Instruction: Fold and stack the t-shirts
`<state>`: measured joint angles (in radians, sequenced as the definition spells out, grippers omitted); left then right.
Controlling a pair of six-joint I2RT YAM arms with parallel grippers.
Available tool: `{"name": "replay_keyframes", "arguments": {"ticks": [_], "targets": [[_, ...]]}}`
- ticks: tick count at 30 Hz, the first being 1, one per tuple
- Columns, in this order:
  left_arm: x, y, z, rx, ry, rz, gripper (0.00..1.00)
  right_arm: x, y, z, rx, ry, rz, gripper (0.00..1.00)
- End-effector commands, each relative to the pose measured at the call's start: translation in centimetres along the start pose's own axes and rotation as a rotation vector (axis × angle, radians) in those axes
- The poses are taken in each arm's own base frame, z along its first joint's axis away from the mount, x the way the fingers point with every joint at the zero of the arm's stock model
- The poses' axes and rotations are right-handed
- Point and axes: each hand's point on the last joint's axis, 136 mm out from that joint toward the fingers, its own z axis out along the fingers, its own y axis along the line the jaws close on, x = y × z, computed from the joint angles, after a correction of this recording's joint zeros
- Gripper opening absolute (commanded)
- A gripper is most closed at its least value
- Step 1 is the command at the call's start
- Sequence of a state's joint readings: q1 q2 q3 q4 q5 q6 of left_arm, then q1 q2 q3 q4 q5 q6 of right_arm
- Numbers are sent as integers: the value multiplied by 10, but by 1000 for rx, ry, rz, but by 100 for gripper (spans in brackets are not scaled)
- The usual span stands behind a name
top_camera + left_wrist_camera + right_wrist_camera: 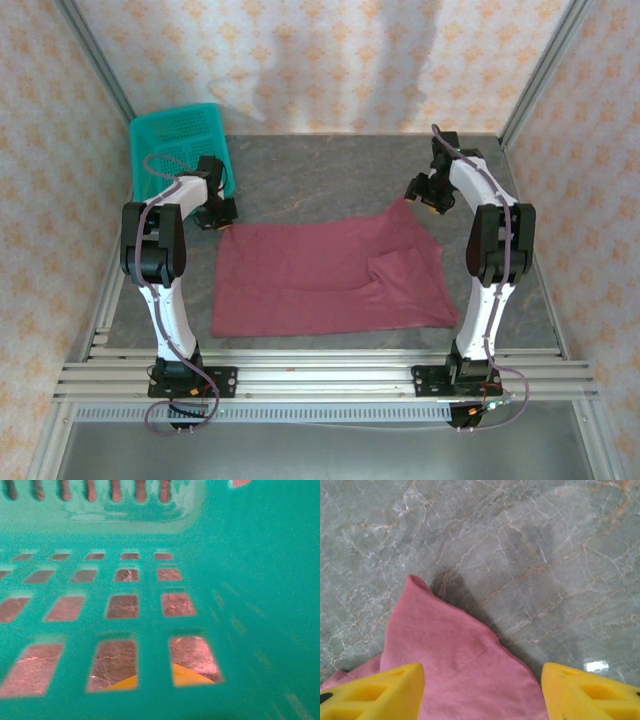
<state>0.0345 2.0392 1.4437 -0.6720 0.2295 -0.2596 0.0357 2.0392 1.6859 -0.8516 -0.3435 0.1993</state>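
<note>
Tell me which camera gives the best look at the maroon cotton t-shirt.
Top external: the maroon cotton t-shirt lies whole, spread on the grey table. The right wrist view catches one corner between yellow fingers; the left wrist view faces the teal plastic mesh basket.

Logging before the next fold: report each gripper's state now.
Left gripper: shut, beside the teal basket; whether it holds anything cannot be told.
Right gripper: open, astride a corner of the maroon t-shirt.

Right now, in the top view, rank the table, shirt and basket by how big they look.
1. table
2. shirt
3. basket, which sits farthest from the camera and so may look smaller than it is.
</note>
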Motion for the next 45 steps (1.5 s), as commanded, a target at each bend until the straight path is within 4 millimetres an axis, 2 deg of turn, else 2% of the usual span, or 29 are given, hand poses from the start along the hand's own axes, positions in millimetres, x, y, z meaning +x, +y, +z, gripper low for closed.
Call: {"name": "replay_keyframes", "arguments": {"ticks": [1,9,10,11,14,19,21,23,25,27,30,33,38,41,45], "targets": [[33,-12,-4,66,107,37,0,-16,8,5,-41,-24,-29,63],[42,-27,-25,115,69,85,0,-33,41,25,-147,-18,-66,61],[45,-27,-24,112,74,85,0,-35,42,28,-145,-18,-63,60],[42,-28,-34,119,48,87,0,-37,41,32,-139,-15,-56,60],[44,-27,-39,117,41,87,0,-39,44,43,-141,7,-35,58],[45,-25,-41,105,39,91,0,-32,52,54,-144,37,-39,54],[44,-22,-41,90,40,91,0,-28,55,57,-144,54,-43,46],[43,-23,-44,93,32,88,0,-24,55,60,-135,68,-41,30],[41,-25,-49,99,19,86,0,-23,53,55,-118,67,-36,12],[39,-25,-53,101,12,86,0,-27,51,43,-107,26,-36,0],[36,-27,-60,108,-3,87,0,-34,54,18,-122,-59,-32,0],[35,-27,-68,112,-19,83,0,-34,55,-3,-131,-101,-32,0],[40,-26,-79,119,-39,73,0,-10,43,-27,-126,-139,-24,0],[51,-25,-82,136,-40,59,0,19,31,-30,-132,-116,-3,0],[79,-19,-79,140,-11,39,0,64,8,-29,-125,-98,59,0]]}}
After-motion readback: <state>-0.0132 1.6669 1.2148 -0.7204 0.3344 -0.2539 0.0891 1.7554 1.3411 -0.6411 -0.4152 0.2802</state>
